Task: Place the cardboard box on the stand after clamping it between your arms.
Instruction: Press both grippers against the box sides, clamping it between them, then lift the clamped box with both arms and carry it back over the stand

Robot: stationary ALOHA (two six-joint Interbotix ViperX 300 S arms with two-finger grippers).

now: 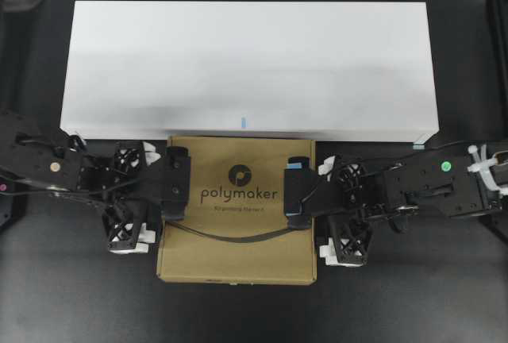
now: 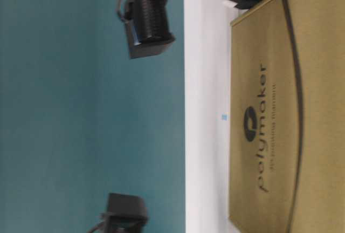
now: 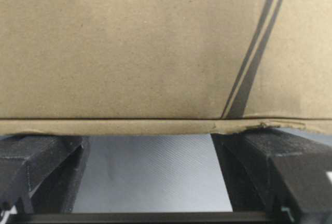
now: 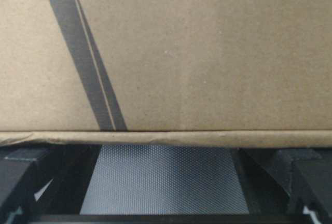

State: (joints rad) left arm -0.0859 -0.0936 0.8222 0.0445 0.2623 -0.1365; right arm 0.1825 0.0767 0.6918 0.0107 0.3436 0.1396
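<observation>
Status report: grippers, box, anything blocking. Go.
Left gripper and right gripper both open, one at each side of the box. Box not yet on the stand, near its front edge. Nothing on the stand top.

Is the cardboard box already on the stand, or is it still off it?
Off. In the overhead view the cardboard box lies beside the front edge of the white stand, whose top is bare.
</observation>
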